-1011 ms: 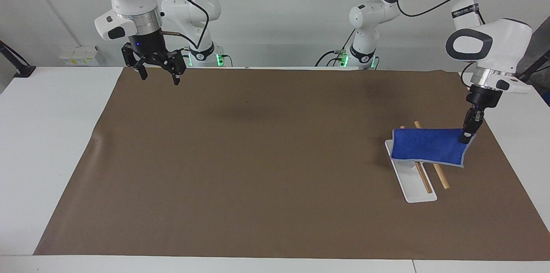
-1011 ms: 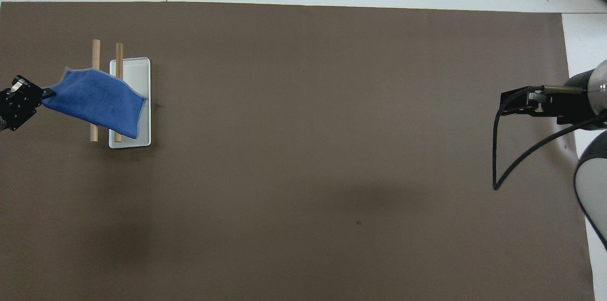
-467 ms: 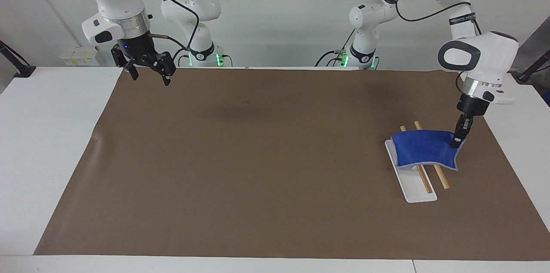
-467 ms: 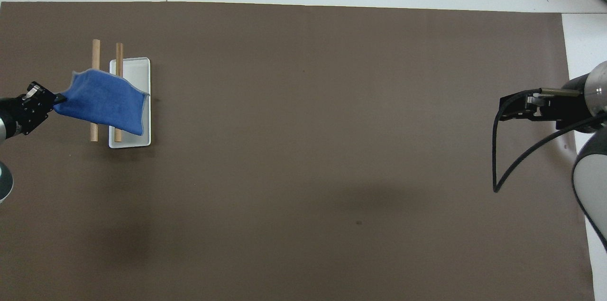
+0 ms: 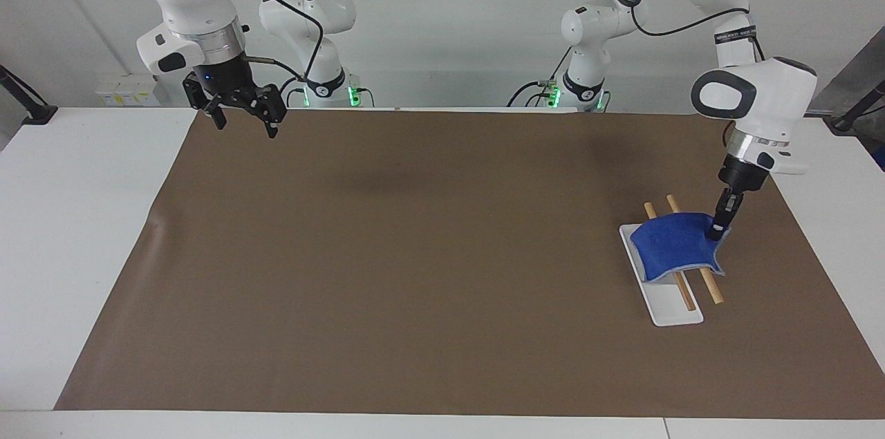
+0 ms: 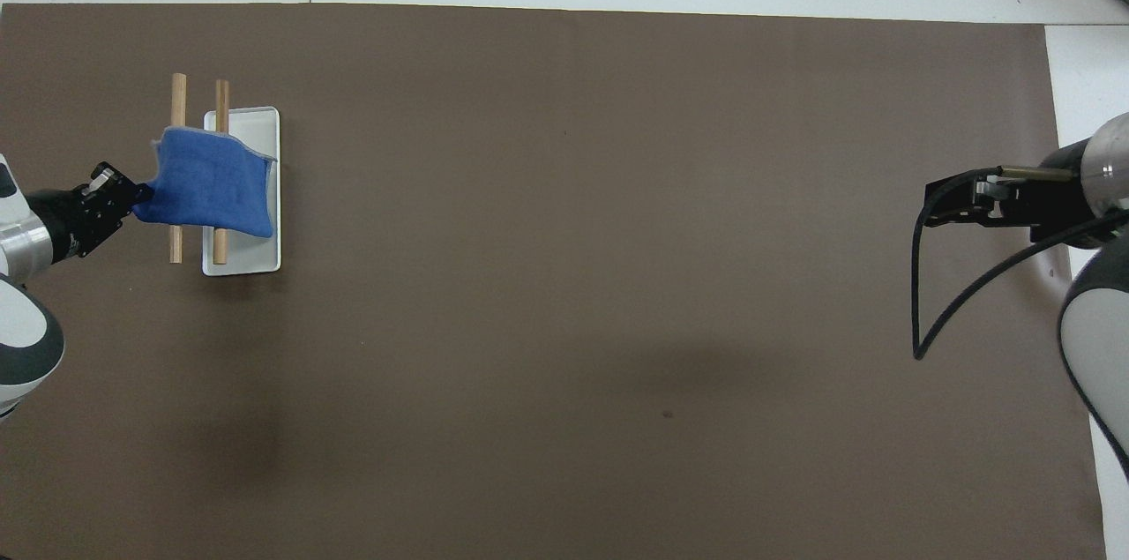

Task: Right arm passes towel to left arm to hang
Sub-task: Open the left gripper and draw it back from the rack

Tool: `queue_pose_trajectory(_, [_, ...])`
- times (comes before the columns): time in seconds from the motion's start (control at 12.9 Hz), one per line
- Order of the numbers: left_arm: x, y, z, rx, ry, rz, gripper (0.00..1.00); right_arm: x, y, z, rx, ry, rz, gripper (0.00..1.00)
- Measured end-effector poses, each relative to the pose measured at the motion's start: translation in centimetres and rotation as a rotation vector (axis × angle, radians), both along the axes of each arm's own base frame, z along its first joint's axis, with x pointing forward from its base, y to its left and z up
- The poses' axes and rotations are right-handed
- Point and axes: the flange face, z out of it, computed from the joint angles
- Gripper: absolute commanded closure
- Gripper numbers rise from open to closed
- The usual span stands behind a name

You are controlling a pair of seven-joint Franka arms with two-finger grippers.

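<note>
left tool (image 5: 717, 232): pinching towel (image 5: 676, 247) corner, right of frame | towel: draped over rack (image 5: 674, 304) dowels; soft, light, limp, so hold by edge | right tool (image 5: 242, 109): open, upper left, waiting

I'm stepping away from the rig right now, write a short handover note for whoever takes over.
Left gripper: shut on a corner of the towel, over the rack at the left arm's end of the table.
Right gripper: open, holding nothing, waiting raised at the right arm's end.
Towel: draped over the two wooden rods above the white base.
Done: handover, towel laid over the rods.
Left: release the corner and pull the left arm away.
</note>
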Motion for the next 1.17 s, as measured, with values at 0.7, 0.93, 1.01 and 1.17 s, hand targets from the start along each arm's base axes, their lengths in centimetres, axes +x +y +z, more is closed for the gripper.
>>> queue_pose_trajectory(0.7, [-0.6, 0.6, -1.4, 0.061, -0.006, -0.071, 1.00, 0.0, -0.1, 0.0, 0.000, 0.000, -0.001, 0.00])
queue_pose_trajectory(0.93, [-0.6, 0.7, -1.7, 0.072, -0.005, -0.092, 0.94, 0.0, -0.1, 0.0, 0.000, 0.000, -0.001, 0.00])
queue_pose_trajectory(1.01, [-0.6, 0.7, -1.8, 0.073, -0.004, -0.094, 0.76, 0.0, -0.1, 0.0, 0.000, 0.000, -0.001, 0.00])
queue_pose_trajectory(1.17, [-0.6, 0.8, -1.8, 0.079, -0.006, -0.103, 0.53, 0.0, -0.1, 0.0, 0.000, 0.000, -0.001, 0.00])
